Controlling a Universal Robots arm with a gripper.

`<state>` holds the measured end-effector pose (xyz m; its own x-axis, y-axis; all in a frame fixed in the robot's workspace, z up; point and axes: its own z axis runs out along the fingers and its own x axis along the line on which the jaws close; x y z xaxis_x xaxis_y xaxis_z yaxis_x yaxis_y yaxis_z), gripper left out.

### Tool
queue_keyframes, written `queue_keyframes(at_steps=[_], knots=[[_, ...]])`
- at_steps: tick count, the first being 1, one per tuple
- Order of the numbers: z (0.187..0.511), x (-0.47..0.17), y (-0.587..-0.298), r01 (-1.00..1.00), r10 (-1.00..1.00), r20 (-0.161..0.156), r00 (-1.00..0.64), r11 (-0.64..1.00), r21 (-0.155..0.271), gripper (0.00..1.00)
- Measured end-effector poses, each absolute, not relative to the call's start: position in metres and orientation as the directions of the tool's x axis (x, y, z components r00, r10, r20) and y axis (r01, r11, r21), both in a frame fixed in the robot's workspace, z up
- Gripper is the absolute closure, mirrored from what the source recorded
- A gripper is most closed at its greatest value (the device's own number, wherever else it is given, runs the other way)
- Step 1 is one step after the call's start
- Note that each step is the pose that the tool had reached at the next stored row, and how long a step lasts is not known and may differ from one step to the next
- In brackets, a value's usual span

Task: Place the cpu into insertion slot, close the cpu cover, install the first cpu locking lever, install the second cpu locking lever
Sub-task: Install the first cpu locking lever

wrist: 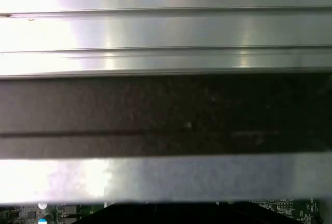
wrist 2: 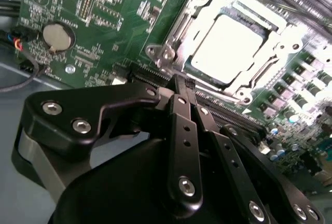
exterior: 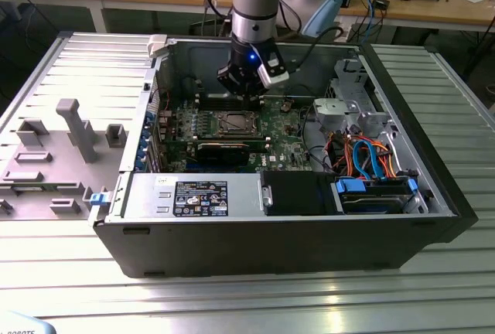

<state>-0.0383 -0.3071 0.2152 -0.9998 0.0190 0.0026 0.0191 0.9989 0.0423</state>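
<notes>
The cpu [wrist 2: 222, 45] sat seated in the insertion slot [wrist 2: 176, 32], with the cpu cover [wrist 2: 270, 53] lying down around it. Just beside the slot, the gripper [wrist 2: 182, 86] hovered with its fingers pressed narrowly together, holding nothing. A risk, by judgement: the tips might slip off a thin lever and scrape the green board [wrist 2: 104, 22]. The printed markings on the board could not be made out.

Open computer case [exterior: 433, 195] on a ribbed metal table [exterior: 232, 303], circuit board [exterior: 282, 137] inside it, cpu [exterior: 232, 124] seated in the insertion slot [exterior: 216, 123] at the board's middle, cpu cover [wrist 2: 199, 6] around it, gripper [exterior: 241, 90] just above the slot's far edge, drive cables [exterior: 367, 156] toward the exterior view's right
</notes>
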Motion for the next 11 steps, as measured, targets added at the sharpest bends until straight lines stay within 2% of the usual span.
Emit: queue_keyframes(at_steps=[11], knots=[[0.2151,-0.0383,-0.3093,0.019,0.019,0.003,-1.0,0.999,0.042,0.89]])
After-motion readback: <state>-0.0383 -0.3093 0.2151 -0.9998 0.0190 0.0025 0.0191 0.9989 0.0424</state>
